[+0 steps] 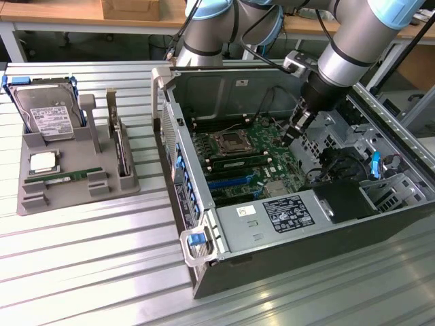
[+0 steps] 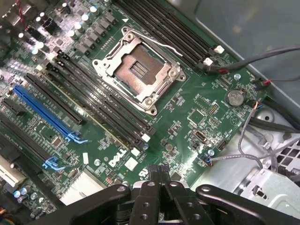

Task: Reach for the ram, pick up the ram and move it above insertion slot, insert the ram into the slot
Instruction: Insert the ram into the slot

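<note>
When checking the exterior view, locate the open grey metal computer case (image 1: 272, 234) lying on the ribbed aluminium table (image 1: 88, 265), with the green motherboard (image 1: 272, 132) facing up inside it.

Find the black two-finger gripper (image 1: 297, 132) on the silver and blue robot arm (image 1: 346, 47), hanging inside the case above the motherboard edge towards the exterior view's right. Read the pincer as fully closed: fingers pressed together, nothing held. Confirm in the wrist view, with the gripper (image 2: 157, 171) well apart from the board below and clear of all parts.

Locate the ram (image 1: 246, 163), a long thin green circuit-board stick, already seated upright in the slot (image 2: 135, 152), a long narrow black memory socket with pale end clips, just beside the square metal processor socket (image 1: 226, 141). Expect the ram (image 2: 93, 110) edge-on in the wrist view, running between neighbouring empty black sockets, near the processor socket (image 2: 136, 70). Note the bright blue expansion sockets (image 1: 224, 182) on the far side of the ram from the processor socket.

Observe the grey moulded parts tray (image 1: 78, 197) on the table towards the exterior view's left, well apart from the gripper. Identify in it a large silver hard drive (image 1: 44, 112) standing tilted, a square silver processor chip (image 1: 44, 161) lying flat, and a second green memory stick (image 1: 64, 178) lying in the front groove.
</note>
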Controlling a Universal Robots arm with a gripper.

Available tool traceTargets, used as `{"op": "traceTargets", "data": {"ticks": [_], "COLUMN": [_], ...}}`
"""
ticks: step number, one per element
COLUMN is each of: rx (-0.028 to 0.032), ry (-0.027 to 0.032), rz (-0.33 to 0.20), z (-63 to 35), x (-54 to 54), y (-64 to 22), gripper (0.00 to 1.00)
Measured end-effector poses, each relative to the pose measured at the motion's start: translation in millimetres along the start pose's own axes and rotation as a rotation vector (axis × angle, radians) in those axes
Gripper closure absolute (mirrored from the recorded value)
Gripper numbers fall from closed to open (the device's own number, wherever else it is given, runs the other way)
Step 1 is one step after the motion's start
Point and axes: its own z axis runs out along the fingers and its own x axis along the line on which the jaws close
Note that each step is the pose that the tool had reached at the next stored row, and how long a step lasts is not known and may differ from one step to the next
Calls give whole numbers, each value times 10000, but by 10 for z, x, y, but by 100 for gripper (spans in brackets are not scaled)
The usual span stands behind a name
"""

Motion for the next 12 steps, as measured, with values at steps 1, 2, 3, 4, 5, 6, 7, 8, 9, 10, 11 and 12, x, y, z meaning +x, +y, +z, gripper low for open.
{"op": "traceTargets", "data": {"ticks": [1, 2, 3, 4, 5, 6, 7, 8, 9, 10, 11, 12], "rx": [1, 2, 3, 3, 5, 6, 7, 8, 8, 10, 11, 12], "ry": [-11, -22, -36, -55, -83, -112, -131, -156, -175, -201, -223, -242], "rz": [110, 220, 353, 528, 792, 1067, 1252, 1493, 1668, 1924, 2135, 2311], "z": [0, 1, 1, 2, 3, 4, 5, 6, 7, 8, 9, 10], "x": [0, 0, 0, 0, 0, 0, 0, 0, 0, 0, 0, 0], "y": [0, 0, 0, 0, 0, -1, -1, -1, -1, -1, -1, -1], "gripper": [90, 90, 90, 90, 90, 90, 90, 90, 90, 90, 90, 90]}}
